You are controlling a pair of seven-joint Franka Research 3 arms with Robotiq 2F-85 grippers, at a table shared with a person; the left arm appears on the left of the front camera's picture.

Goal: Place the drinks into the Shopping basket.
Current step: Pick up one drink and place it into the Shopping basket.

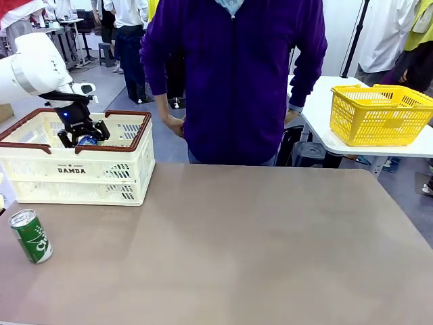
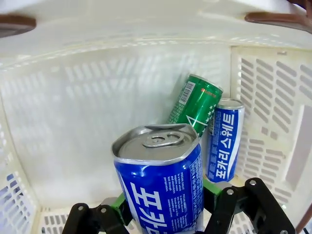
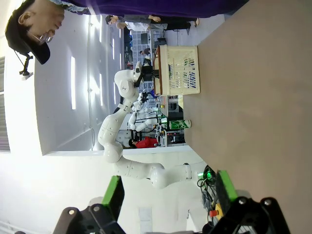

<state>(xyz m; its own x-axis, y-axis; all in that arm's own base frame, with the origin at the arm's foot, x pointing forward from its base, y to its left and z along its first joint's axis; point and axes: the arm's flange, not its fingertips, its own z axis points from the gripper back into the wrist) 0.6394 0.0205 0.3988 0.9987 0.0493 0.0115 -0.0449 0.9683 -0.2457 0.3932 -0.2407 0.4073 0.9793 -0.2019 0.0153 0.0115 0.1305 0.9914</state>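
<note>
The wide brown tabletop [image 1: 270, 250] lies closest, with a slim green drink can with white lettering [image 1: 31, 235] standing near its left edge, silver top up and leaning slightly left. Behind it sits the large cream-white slotted plastic crate with a dark brown rim [image 1: 128, 169], "DAMDA" printed on its side. The left gripper [image 1: 82, 135] reaches down inside the crate, its jaws pinching a blue drink can with white lettering [image 2: 163, 183], long axis upright, pull-tab top toward the wrist camera. In the crate's corner, a second green can [image 2: 195, 105] leans tilted against a second blue can [image 2: 225, 139], which stands upright. The right gripper [image 3: 168, 195] hangs with jaws spread, holding nothing.
</note>
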